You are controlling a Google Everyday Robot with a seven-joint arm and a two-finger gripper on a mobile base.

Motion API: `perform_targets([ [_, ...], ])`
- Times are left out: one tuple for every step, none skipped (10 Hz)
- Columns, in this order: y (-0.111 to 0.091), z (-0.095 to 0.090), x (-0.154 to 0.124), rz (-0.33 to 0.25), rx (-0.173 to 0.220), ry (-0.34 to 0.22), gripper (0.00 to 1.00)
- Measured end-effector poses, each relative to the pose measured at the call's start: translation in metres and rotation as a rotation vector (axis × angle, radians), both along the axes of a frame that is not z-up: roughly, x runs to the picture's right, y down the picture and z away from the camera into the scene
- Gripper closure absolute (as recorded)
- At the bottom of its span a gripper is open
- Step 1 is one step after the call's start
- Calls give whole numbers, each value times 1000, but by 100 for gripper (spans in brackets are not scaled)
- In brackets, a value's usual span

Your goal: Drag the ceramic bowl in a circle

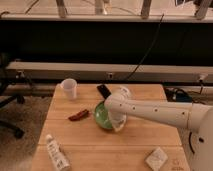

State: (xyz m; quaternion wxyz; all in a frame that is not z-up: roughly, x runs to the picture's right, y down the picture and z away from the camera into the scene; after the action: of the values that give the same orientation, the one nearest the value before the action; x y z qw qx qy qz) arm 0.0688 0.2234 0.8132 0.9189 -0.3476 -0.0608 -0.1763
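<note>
The green ceramic bowl point(101, 115) sits near the middle of the wooden table point(145, 137), partly covered by my white arm, which reaches in from the right. My gripper point(118, 123) is at the bowl's right side, down at its rim. The bowl's right half is hidden behind the gripper and arm. A white mug point(69, 88) stands at the table's back left, apart from the bowl.
A red-brown snack point(78, 115) lies just left of the bowl. A dark flat object point(104, 91) lies behind the bowl. A white bottle point(56, 153) lies at the front left. A white packet point(156, 158) lies at the front right. A dark wall unit stands behind the table.
</note>
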Motion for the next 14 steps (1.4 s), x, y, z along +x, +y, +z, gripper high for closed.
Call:
perform_targets([
  [-2, -3, 7, 13, 5, 14, 100],
  [-4, -7, 17, 26, 10, 30, 100],
  [-6, -10, 25, 39, 16, 46, 100],
  [-8, -12, 30, 45, 21, 58, 100],
  [-11, -15, 38, 55, 28, 78, 100],
  [-11, -17, 46, 61, 30, 100, 100],
  [-12, -18, 51, 63, 32, 115, 100],
  [-13, -19, 59, 64, 34, 134, 100],
  [-16, -20, 70, 67, 40, 160, 100],
  [-19, -21, 81, 70, 44, 183, 100],
  [-21, -22, 88, 71, 46, 198, 100],
  [-26, -22, 99, 74, 48, 222, 100],
  [-29, -22, 109, 74, 49, 240, 100],
  [-33, -21, 116, 73, 49, 253, 100],
])
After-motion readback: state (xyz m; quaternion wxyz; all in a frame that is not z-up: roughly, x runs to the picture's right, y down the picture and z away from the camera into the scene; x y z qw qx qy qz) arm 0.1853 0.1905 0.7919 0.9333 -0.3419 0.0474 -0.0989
